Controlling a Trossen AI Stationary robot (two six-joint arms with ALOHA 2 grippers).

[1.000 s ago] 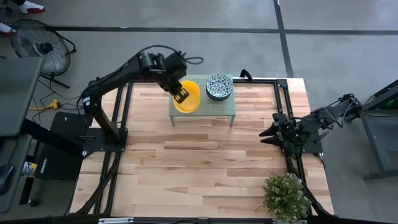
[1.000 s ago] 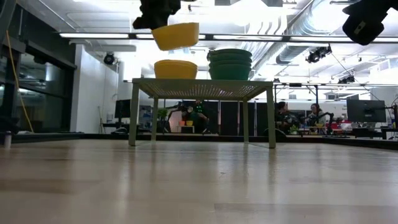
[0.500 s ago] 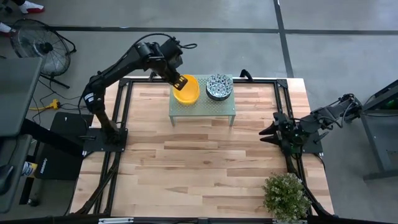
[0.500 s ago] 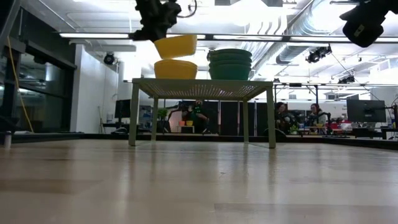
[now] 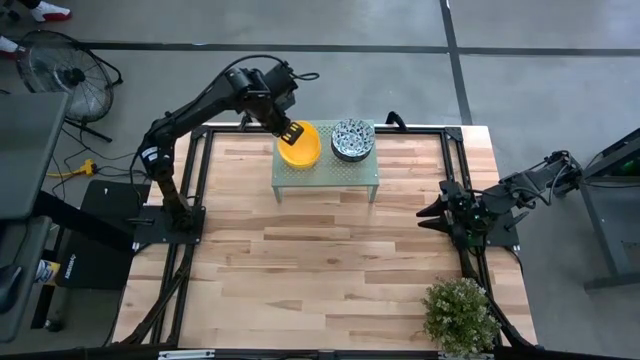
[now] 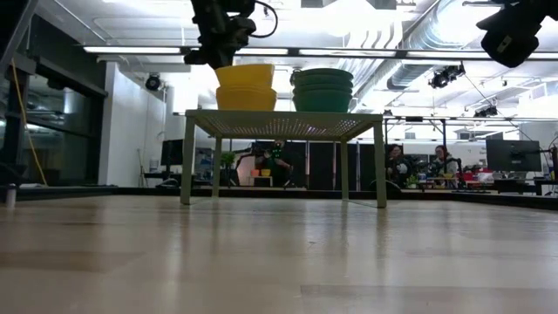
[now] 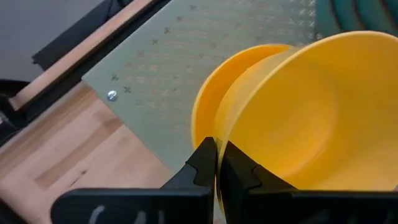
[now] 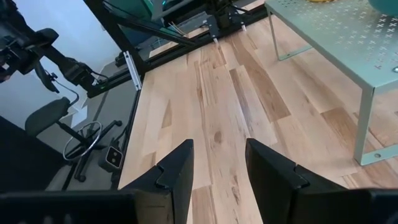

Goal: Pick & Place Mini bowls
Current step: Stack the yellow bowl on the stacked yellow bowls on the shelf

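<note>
Stacking 1 yellow bowl (image 5: pixel 301 145)
I'm holding its rim in the left gripper (image 7: pixel 216 163), jaws clenched, nesting it at 12 o'clock on the rack (image 5: pixel 350 172); next, releasing. Right gripper (image 8: pixel 217 163) idling, jaws parted.

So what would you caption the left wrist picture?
Left gripper pinching a yellow bowl's rim, over another on the green rack.

rack (image 5: pixel 345 172) far side, tabletop (image 5: pixel 320 270) open
</note>
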